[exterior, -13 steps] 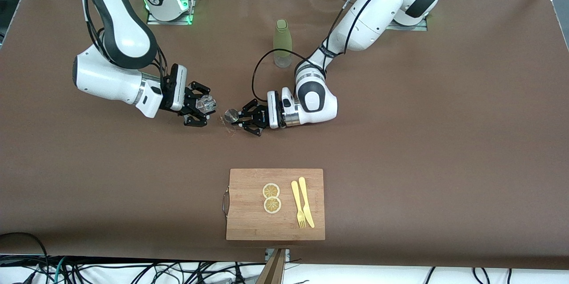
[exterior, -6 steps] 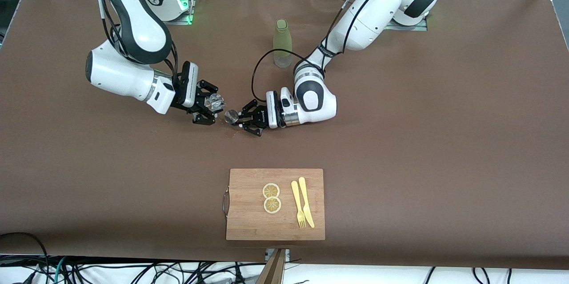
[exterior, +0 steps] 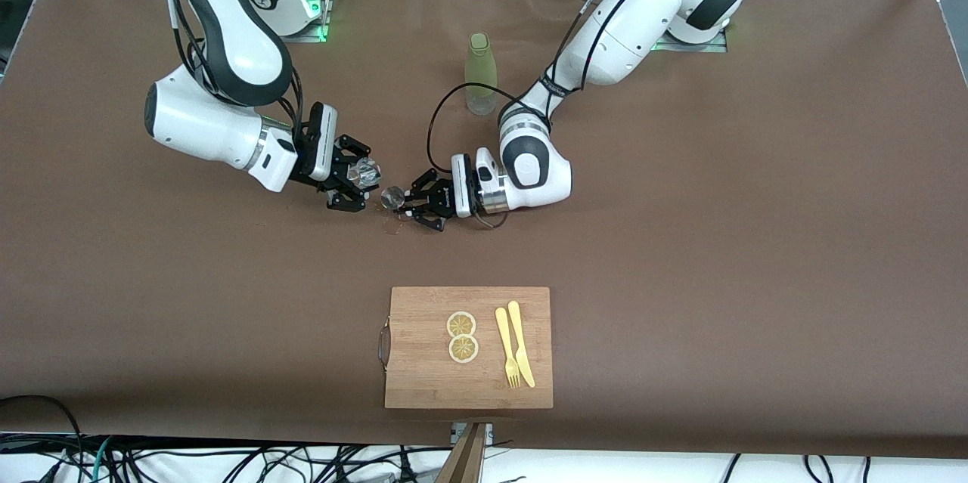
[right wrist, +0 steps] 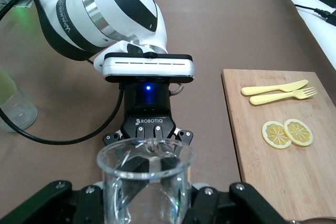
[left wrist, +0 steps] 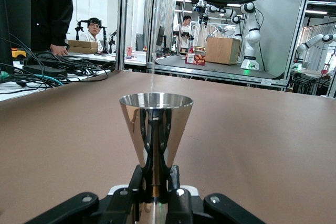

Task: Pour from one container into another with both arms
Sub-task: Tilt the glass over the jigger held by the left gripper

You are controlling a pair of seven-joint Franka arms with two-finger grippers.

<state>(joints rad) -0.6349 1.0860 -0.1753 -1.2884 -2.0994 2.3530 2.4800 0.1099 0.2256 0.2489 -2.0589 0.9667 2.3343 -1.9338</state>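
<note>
My left hand point(exterior: 412, 202) is pinching the jigger point(exterior: 392, 197) at its narrow waist, fingers point(left wrist: 144, 178) pressed in tight against the metal, cup held upright over the surface point(exterior: 681, 241) between the bottle point(exterior: 480, 73) and the cutting board point(exterior: 469, 347). My right hand point(exterior: 355, 182) is clamped on the glass tumbler point(exterior: 366, 174), just beside the jigger, the two apart by a small gap. In the right wrist view the tumbler point(right wrist: 145, 182) is tipped toward the jigger and fills the foreground, its base cut off, my fingers mostly hidden by it. The jigger's point(left wrist: 156, 129) lower cone is hidden between my fingers. I can't tell whether either vessel holds liquid.
</note>
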